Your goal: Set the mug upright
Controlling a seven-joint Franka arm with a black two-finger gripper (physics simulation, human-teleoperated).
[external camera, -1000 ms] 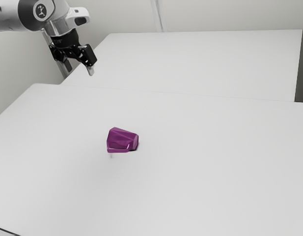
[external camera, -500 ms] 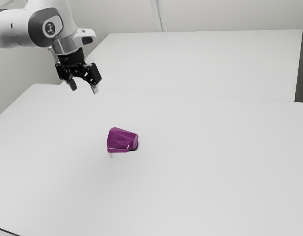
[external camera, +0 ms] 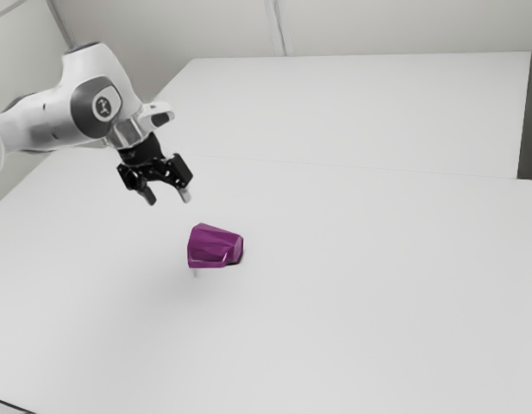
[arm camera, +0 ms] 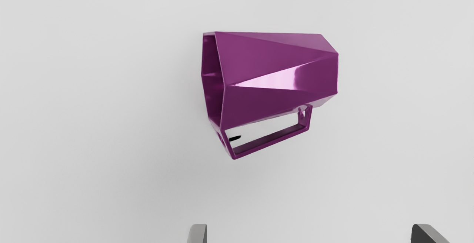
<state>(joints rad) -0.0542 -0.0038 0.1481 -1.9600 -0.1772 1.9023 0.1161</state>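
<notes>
Currently | jaws spread wide, empty | mug (external camera: 214, 244) sideways on white table (external camera: 352, 302) | pale wall (external camera: 378, 26)

A white and gray robot arm (external camera: 50, 121) extends from the exterior view's left, its wrist (external camera: 96, 105) bent downward beneath a rounded white housing (external camera: 89, 62). A round emblem (external camera: 103, 107) marks the joint's dark gray face. Below, the black two-finger gripper (external camera: 168, 198) hangs at a slight tilt, fingertips pointing down and toward the exterior view's right. The gripper's two fingers (arm camera: 199, 234) stand open, their tips well apart in the wrist view.
</notes>
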